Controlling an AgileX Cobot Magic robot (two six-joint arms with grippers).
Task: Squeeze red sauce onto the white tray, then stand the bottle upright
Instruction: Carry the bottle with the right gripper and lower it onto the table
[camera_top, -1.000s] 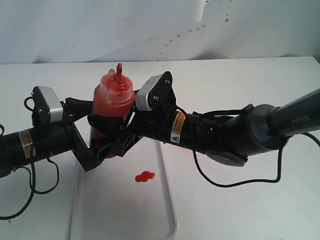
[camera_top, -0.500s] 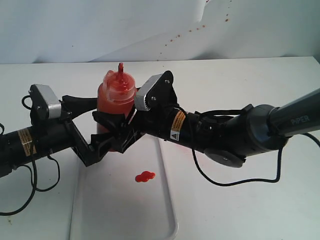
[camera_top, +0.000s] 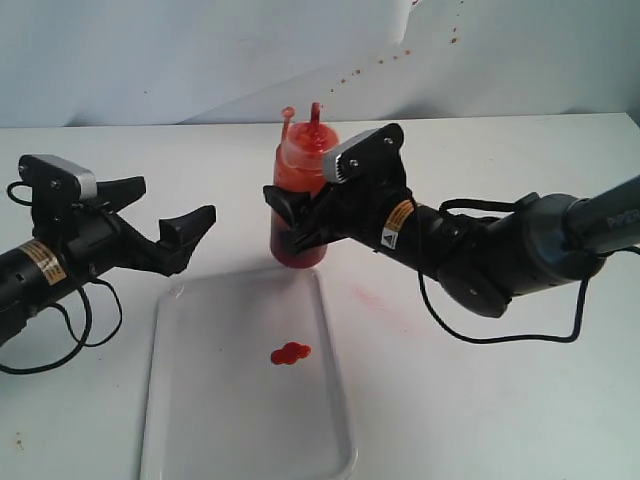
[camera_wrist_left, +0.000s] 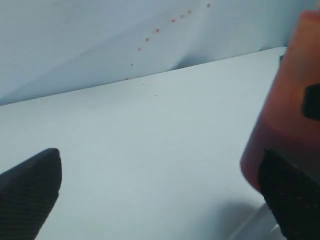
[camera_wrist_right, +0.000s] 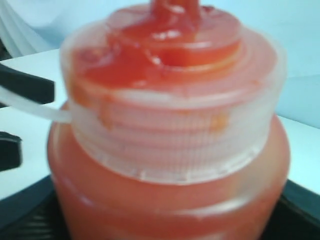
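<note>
The bottle (camera_top: 300, 205) is upright, nozzle (camera_top: 316, 112) pointing up, with its base a little above the table (camera_top: 480, 400) just past the far rim of the white tray (camera_top: 200, 420). Its tiny cap (camera_top: 288, 112) sticks up beside the nozzle on a thin tether. The right gripper (camera_top: 285, 220) reaches in from the right side of the exterior view, and its jaws are clenched around the bottle's body below the collar. In the right wrist view the bottle (camera_wrist_right: 170, 150) fills the picture, its lid smeared with sauce. The left gripper (camera_top: 165, 210) hangs near the tray's far left corner with its jaws spread wide and nothing between them. A small blob of red sauce (camera_top: 290, 352) lies on the tray, near its right rim.
</note>
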